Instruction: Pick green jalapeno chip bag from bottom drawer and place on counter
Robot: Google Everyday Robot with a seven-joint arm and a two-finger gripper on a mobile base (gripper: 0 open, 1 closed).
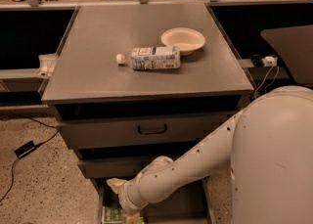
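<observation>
Green jalapeno chip bag [112,215] lies down in the bottom drawer [188,202], at its left front corner. Only a bit of it shows at the very bottom of what I can see. The gripper [131,218] is low in that drawer too, just beside the bag on its right, and it may be touching it. The gripper is open, and it does not have hold of anything.

I think a few things could go wrong. The bag is thin and crinkly, so it could slip out if the gripper only pinches an edge. The white arm [190,167] reaches down in front of the middle drawer [112,167], which sticks out a little above the bag. If the arm goes straight up, it could bump that drawer or scrape the bag off on it. It looks like it should pull back first and then go up.

Up on the counter [93,76], a clear bottle [154,57] lies on its side, and a white bowl [183,39] sits just behind it. The bag should be put down away from them so nothing gets knocked. A black cable box [24,148] lies on the floor well off to the left.
</observation>
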